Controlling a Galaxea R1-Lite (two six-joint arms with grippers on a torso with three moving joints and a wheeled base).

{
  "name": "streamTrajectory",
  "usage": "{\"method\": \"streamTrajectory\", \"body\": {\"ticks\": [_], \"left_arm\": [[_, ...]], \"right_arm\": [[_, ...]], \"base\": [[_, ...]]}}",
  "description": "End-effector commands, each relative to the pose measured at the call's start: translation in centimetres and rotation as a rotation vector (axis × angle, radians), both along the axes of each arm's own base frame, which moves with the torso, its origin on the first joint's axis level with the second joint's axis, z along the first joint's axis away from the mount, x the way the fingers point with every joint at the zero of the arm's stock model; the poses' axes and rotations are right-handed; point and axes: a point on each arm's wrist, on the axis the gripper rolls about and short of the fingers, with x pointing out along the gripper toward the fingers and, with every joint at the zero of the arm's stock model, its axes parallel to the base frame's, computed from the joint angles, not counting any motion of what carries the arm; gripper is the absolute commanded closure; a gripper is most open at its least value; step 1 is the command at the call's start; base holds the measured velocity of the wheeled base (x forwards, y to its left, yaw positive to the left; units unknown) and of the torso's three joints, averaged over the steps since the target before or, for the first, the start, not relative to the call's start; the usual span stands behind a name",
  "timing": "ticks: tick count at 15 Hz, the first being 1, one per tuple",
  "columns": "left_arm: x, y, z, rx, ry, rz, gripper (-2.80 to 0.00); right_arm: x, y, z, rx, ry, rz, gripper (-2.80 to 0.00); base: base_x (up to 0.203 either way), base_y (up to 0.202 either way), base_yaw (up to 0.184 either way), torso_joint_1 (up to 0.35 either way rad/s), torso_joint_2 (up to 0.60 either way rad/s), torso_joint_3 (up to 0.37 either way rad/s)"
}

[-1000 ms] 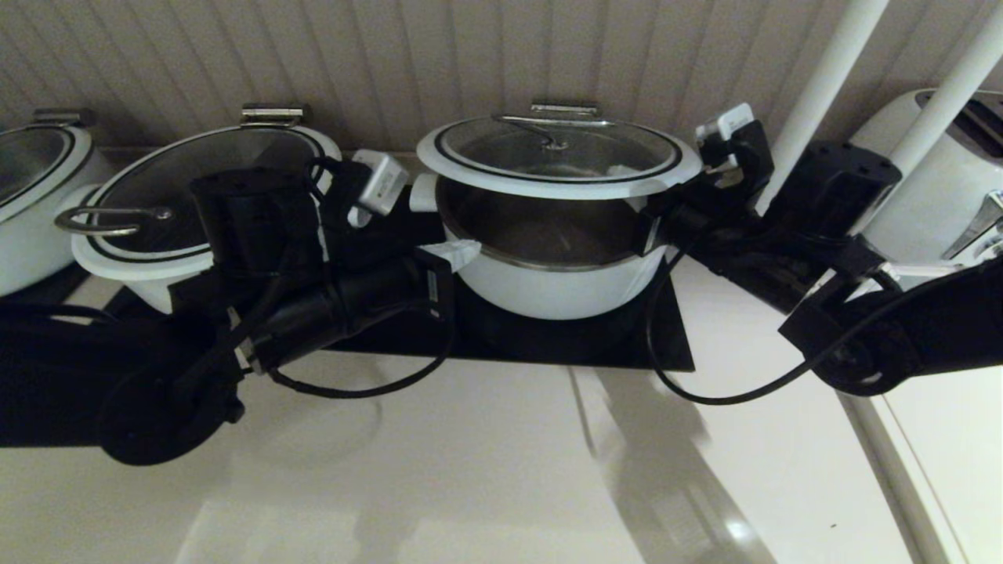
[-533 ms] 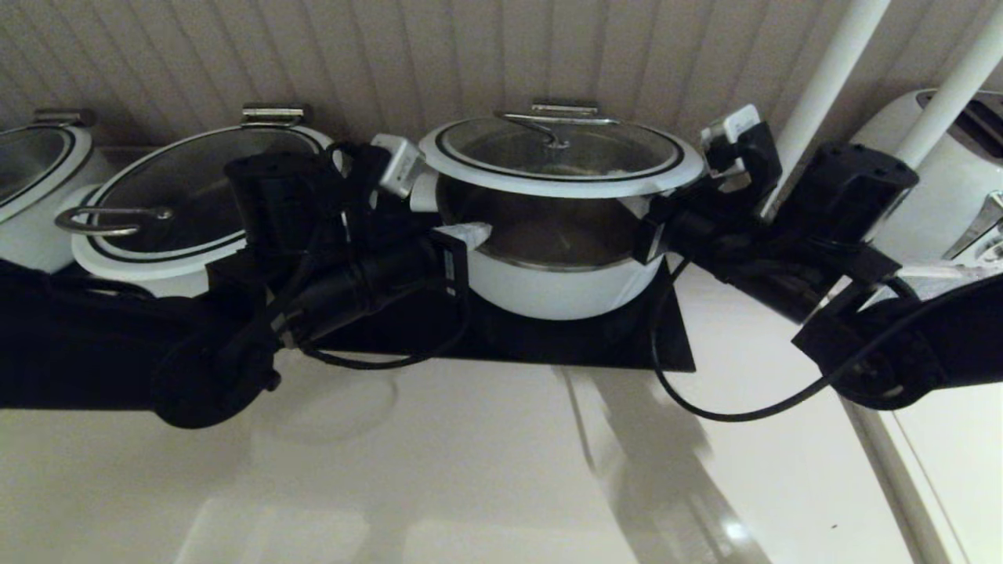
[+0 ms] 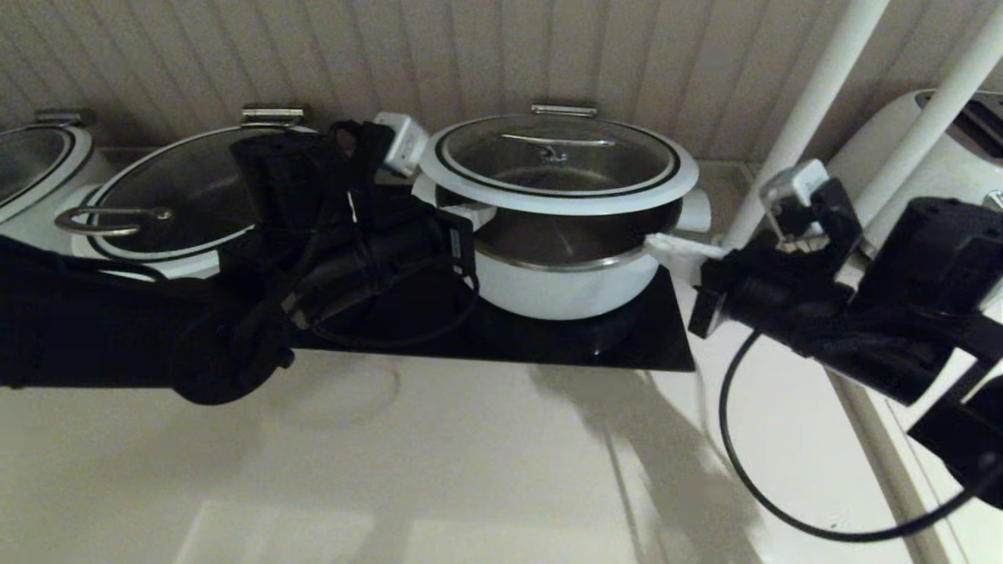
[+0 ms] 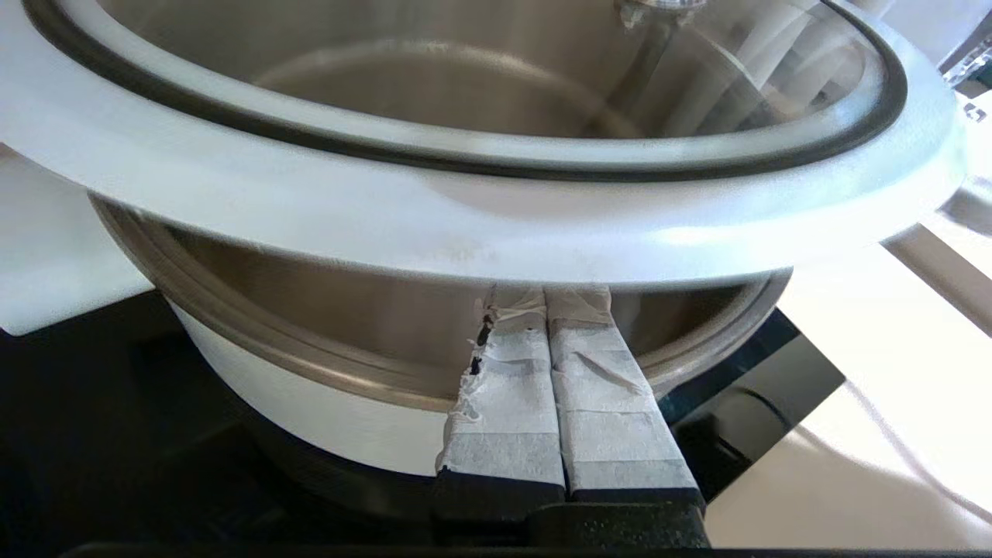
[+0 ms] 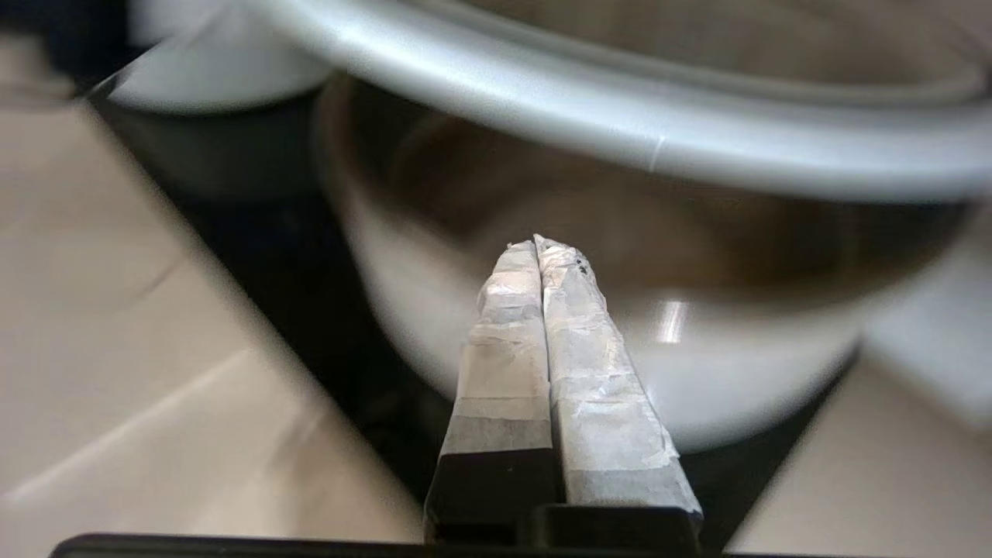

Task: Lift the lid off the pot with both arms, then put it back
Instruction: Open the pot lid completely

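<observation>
The lid (image 3: 558,166), glass with a white rim and steel loop handle, sits raised above the front rim of the deep white pot (image 3: 564,286), with the steel inside showing in the gap. My left gripper (image 3: 470,213) is shut, its taped tips tucked under the lid's left rim; the left wrist view shows the tips (image 4: 546,298) touching the rim's underside (image 4: 465,225) over the pot (image 4: 310,395). My right gripper (image 3: 666,249) is shut and empty, just off the pot's right side; in the right wrist view it (image 5: 539,246) is clear of the pot (image 5: 736,372) and lid (image 5: 620,124).
The pot stands on a black hob plate (image 3: 627,348). A wider lidded pot (image 3: 157,211) is behind my left arm, another (image 3: 31,168) at far left. Two white posts (image 3: 815,102) and a white toaster (image 3: 932,180) stand at right. A pale counter (image 3: 470,470) lies in front.
My right gripper has drawn back to the right and down, out from under the lid's rim. My left gripper has pushed further in under the left rim. The lid has settled lower on its right side.
</observation>
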Motion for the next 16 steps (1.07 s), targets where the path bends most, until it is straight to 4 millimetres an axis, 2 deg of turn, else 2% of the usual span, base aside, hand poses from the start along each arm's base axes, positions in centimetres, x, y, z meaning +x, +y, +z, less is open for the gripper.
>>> {"method": "streamTrajectory", "body": {"ticks": [1,6,9,13,14,16], "left_arm": [[0.1,-0.1,0.1,-0.005,-0.007,-0.001,0.00],[0.2,-0.1,0.0,0.000,-0.007,-0.001,0.00],[0.4,-0.1,0.5,0.001,-0.027,0.001,0.00],[0.4,-0.2,0.8,-0.002,-0.036,0.001,0.00],[0.4,-0.2,0.8,-0.002,-0.037,0.001,0.00],[0.5,-0.2,1.1,0.002,-0.053,0.002,0.00]], "right_arm": [[-3.9,-1.7,0.7,0.008,-0.025,0.009,0.00],[-11.9,-5.7,0.8,0.000,-0.014,-0.003,0.00],[-17.2,-8.5,0.1,-0.005,0.004,-0.046,0.00],[-24.6,-12.5,-3.1,-0.016,0.021,-0.124,0.00],[-25.7,-13.2,-3.9,-0.015,0.007,-0.155,0.00],[-26.1,-13.6,-5.9,-0.063,0.055,-0.233,0.00]], "base": [[0.000,0.000,0.000,0.000,0.00,0.000],[0.000,0.000,0.000,0.000,0.00,0.000],[0.000,0.000,0.000,0.000,0.00,0.000],[0.000,0.000,0.000,0.000,0.00,0.000],[0.000,0.000,0.000,0.000,0.00,0.000],[0.000,0.000,0.000,0.000,0.00,0.000]]}}
